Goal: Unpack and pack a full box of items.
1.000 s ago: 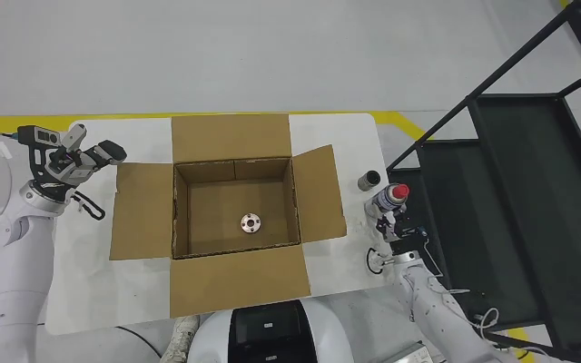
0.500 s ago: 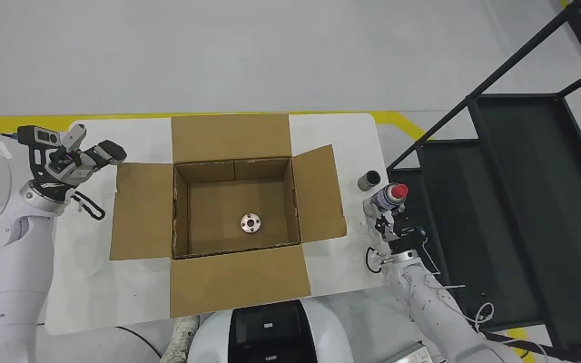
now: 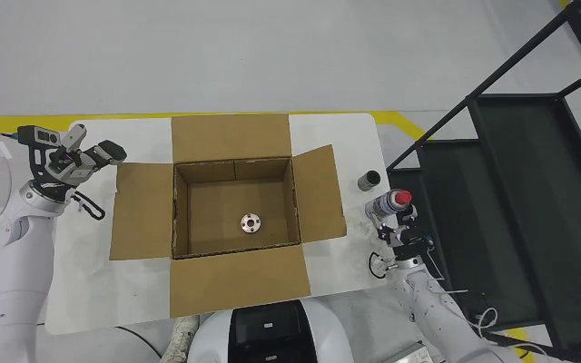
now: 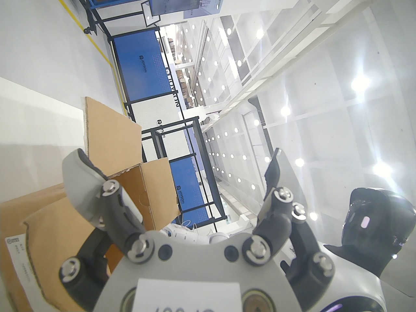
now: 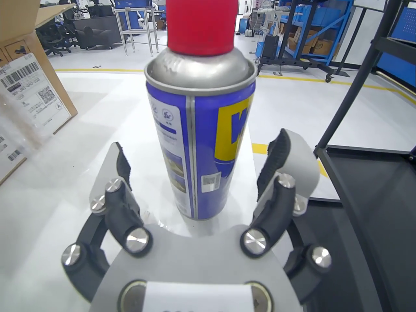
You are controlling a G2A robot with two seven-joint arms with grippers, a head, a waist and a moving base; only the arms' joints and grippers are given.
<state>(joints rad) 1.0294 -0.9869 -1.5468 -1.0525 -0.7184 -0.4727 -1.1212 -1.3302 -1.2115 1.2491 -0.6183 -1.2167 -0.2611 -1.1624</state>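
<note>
White bench (image 3: 354, 136), right of the open box (image 3: 234, 141): the spray can (image 3: 396, 201) stands slightly nearer than a second ago, right end effector (image 5: 201, 150) spread wide around it without touching, so its unpacking looks complete.

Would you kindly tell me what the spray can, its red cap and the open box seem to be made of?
The spray can looks like metal: bare silvery shoulder, rolled rim, side seam, glossy printed wall. Its red cap is probably plastic: even colour, dull smooth surface. The box looks like corrugated cardboard: matte brown, with a wavy cut edge on a flap.
</note>
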